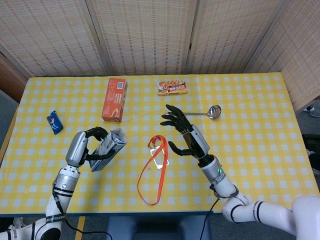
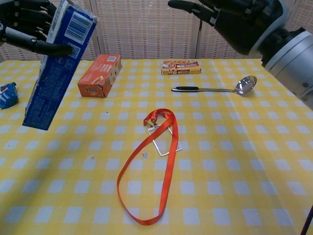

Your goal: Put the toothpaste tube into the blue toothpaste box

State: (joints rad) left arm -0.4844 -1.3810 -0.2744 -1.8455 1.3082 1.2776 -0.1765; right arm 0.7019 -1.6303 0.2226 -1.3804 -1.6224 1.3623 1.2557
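Observation:
My left hand [image 1: 89, 145] [image 2: 27, 27] grips the blue toothpaste box [image 1: 106, 149] [image 2: 55, 66] and holds it above the table at the left, nearly upright and leaning a little. The box's top end faces up; I cannot see inside it. No toothpaste tube shows in either view. My right hand [image 1: 186, 136] [image 2: 234, 19] hovers with its fingers spread and nothing in it, right of the orange lanyard and well apart from the box.
An orange lanyard [image 1: 155, 170] [image 2: 156, 161] with a clear badge holder lies mid-table. An orange box [image 1: 115, 99] [image 2: 100, 75], a snack packet [image 1: 172, 87] [image 2: 181, 67] and a metal ladle [image 1: 197, 113] [image 2: 215, 89] lie further back. A small blue packet [image 1: 54, 122] [image 2: 7, 94] sits far left.

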